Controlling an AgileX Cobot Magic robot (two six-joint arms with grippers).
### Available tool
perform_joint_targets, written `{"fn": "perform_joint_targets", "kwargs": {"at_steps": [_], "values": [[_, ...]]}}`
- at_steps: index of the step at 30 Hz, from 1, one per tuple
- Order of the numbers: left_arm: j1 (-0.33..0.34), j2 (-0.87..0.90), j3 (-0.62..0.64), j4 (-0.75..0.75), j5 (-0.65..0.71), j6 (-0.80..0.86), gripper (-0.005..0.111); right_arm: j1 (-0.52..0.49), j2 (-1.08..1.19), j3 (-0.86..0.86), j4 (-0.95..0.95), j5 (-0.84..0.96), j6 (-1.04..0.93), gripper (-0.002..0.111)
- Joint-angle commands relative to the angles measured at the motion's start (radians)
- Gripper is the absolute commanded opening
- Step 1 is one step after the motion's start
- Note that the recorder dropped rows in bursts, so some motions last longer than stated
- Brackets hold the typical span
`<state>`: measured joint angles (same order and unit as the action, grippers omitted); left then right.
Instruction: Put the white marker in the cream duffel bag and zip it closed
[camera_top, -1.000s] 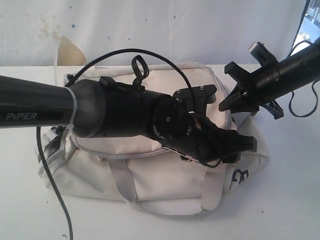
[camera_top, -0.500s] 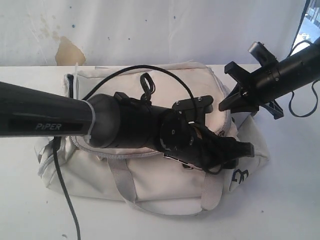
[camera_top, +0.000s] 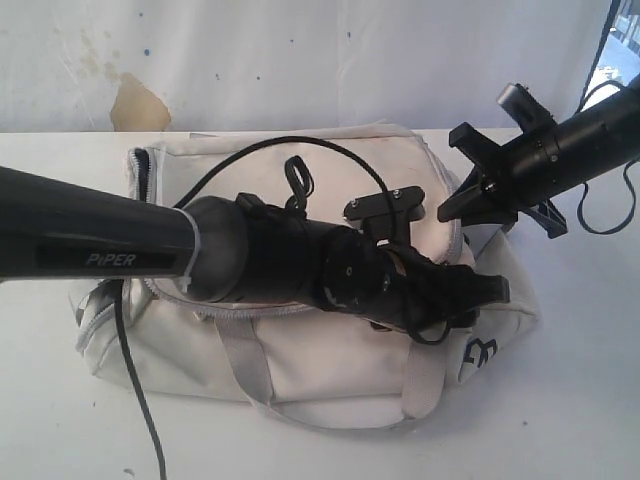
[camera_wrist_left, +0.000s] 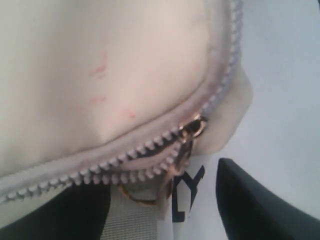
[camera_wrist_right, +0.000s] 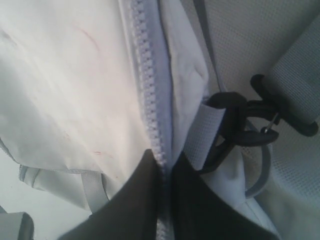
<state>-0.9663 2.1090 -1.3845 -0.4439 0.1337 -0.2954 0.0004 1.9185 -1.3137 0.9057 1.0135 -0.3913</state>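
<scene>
White table (camera_top: 580, 400), soft cream duffel bag (camera_top: 330, 360) — left tool (camera_top: 485, 292) spread, right tool (camera_wrist_right: 165, 167) pinching zipper (camera_wrist_right: 147, 90)

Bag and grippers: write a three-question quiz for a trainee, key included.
1. True or false: the right gripper is shut on the bag.
2. The left gripper has its jaws: A open; B shut on a strap; C out of view.
3. Fill in: the zipper pull lies just ahead of the ___ gripper.
Key: 1 true; 2 A; 3 left.
</scene>
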Motion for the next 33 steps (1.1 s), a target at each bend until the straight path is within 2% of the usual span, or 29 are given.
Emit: {"fn": "perform_joint_targets", "kwargs": {"at_steps": [1, 7, 13, 19, 27, 33], "values": [[-0.004, 0.028, -0.001, -0.043, -0.013, -0.004, 0.066, -0.008, -0.008, -0.001, 0.009, 0.002, -0.012, 0.000], [-0.004, 0.036, -0.001, -0.048, -0.062, -0.004, 0.063, -0.008, -0.008, -0.001, 0.009, 0.002, -0.012, 0.000], [-0.004, 0.036, -0.001, -0.049, -0.092, -0.022, 0.033, -0.008, -0.008, -0.001, 0.009, 0.002, -0.016, 0.000], [-0.004, 0.027, -0.001, -0.047, -0.047, -0.011, 0.000, -0.008, -0.008, -0.001, 0.009, 0.002, -0.017, 0.000], [0.004, -0.030, -0.001, -0.036, 0.091, 0.119, 0.000, -0.008, -0.008, -0.001, -0.023, 0.002, -0.016, 0.000], [0.024, -0.077, -0.001, 0.032, 0.234, 0.119, 0.000, -0.011, -0.008, -0.001, -0.026, 0.000, -0.016, 0.000]]}}
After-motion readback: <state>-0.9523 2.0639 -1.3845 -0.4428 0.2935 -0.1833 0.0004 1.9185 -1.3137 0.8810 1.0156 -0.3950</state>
